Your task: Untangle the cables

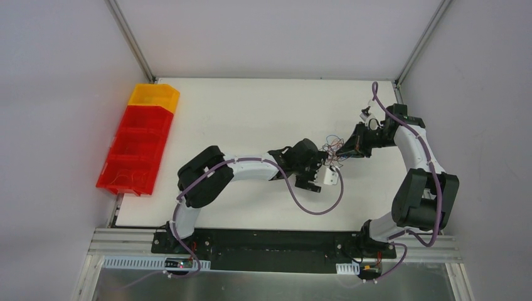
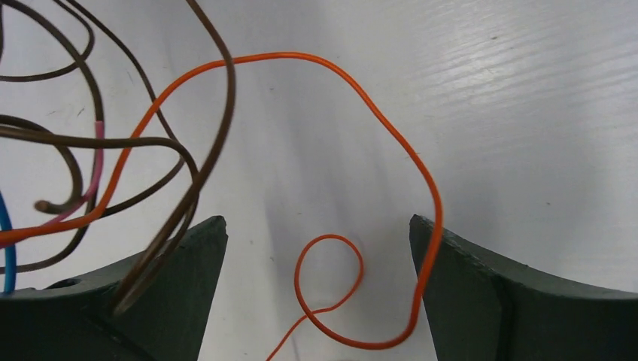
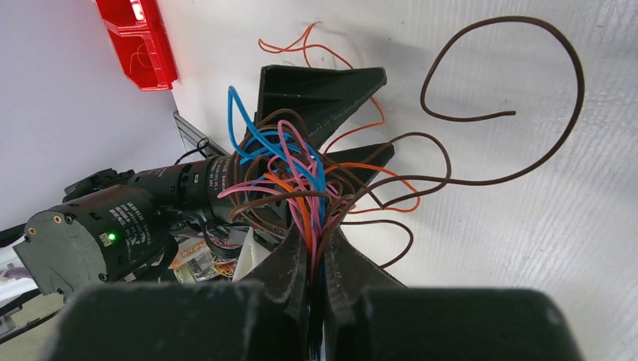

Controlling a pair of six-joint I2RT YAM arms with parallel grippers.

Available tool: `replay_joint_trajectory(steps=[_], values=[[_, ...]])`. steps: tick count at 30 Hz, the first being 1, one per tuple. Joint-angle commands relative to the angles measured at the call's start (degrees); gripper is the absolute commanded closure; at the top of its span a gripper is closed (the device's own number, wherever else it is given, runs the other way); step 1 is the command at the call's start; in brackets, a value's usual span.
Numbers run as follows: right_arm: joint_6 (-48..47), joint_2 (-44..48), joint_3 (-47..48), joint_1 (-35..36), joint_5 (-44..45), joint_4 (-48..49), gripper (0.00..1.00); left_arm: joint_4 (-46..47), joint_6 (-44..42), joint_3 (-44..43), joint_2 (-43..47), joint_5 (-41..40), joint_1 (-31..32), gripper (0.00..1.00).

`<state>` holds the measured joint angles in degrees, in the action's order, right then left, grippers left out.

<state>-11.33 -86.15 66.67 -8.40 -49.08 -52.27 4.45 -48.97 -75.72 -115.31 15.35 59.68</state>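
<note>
Item: cables (image 1: 330, 153), one tangle of thin curly wires (brown, blue, pink, orange) over the white table (image 1: 251, 113), right of centre, between the two grippers. Handling, as judged: near weightless and springy, holding its curl. The insulation looks smooth, so a strand may slide through a loose pinch. The wires are not fragile, but the loops snag on one another. Right gripper (image 3: 320, 252): jaws pinched together on the gathered strands at the root of the knot. Left gripper (image 2: 316, 301): jaws wide apart, gripping nothing. The orange wire (image 2: 361, 105) loops through the gap and crosses the edge of one finger, and a brown wire (image 2: 203, 165) drapes over the other. Suggested hold: one free strand, the orange, near where it leaves the bundle, drawn away from the right gripper's pinch.
</note>
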Motion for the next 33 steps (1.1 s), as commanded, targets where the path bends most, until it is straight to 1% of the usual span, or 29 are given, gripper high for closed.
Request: replay_joint_trajectory(steps=[1, 2, 3, 5, 6, 7, 10, 12, 14, 16, 19, 22, 27, 31, 33], values=[[-0.91, -0.46, -0.02, -0.47, -2.53, -0.03, 1.0, 6.23, -2.46, -0.11, -0.84, -3.1, 0.4, 0.09], [-0.99, -0.51, -0.05, -0.47, -2.67, -0.02, 1.0, 6.24, -2.69, 0.21, -0.68, -3.02, 0.38, 0.12], [-1.05, -0.41, -0.05, -0.47, -2.64, -0.08, 1.0, 5.81, -3.19, 0.66, -0.3, -2.63, 0.4, 0.23], [-1.18, -0.23, 0.03, -0.67, -2.37, -0.18, 1.0, 5.74, -3.57, 2.32, 1.27, -2.36, 0.35, 0.68], [-1.47, -0.16, 0.11, -1.0, -2.2, -0.33, 1.0, 5.61, -3.33, 3.21, 3.07, -2.69, 0.39, 0.87], [-1.86, -0.08, 0.24, -1.49, -1.72, -0.69, 1.0, 5.07, -2.81, 4.04, 4.88, -3.08, 0.43, 1.0], [-4.85, -0.4, 1.21, -4.01, 0.43, -2.67, 1.0, -1.98, -1.28, 6.33, 13.66, -3.33, 0.1, 1.0], [-8.24, -0.84, 1.58, -6.01, 4.03, -3.45, 1.0, -9.41, 0.86, 7.98, 20.92, -0.88, -1.98, 1.0], [-11.31, -1.43, 1.75, -8.27, 7.86, -3.48, 1.0, -16.89, 2.52, 10.25, 28.31, 2.07, -5.96, 1.0], [-13.32, -2.62, 2.34, -10.86, 10.88, -3.3, 1.0, -22.87, 2.24, 12.72, 35.31, 3.37, -10.61, 1.0], [-14.15, -5.02, 3.74, -15.08, 12.48, -3.35, 1.0, -29.97, 3.92, 13.68, 42.39, 5.44, -19.63, 1.0], [-14.37, -6.12, 5.18, -16.75, 13.04, -3.48, 1.0, -35.3, 5.68, 12.49, 46.3, 7.18, -27.04, 1.0], [-14.76, -6.85, 6.13, -16.82, 13.98, -4.03, 1.0, -37.26, 8.72, 10.93, 50.47, 9.71, -36.92, 1.0], [-16.18, -7.47, 6.36, -16.91, 15.98, -4.72, 1.0, -37.68, 11.79, 7.84, 50.62, 12.26, -44.98, 1.0], [-17.18, -7.8, 6.2, -16.83, 13.8, -6.31, 1.0, -39.37, 12.35, 6.23, 49.85, 14.59, -46.71, 1.0]])
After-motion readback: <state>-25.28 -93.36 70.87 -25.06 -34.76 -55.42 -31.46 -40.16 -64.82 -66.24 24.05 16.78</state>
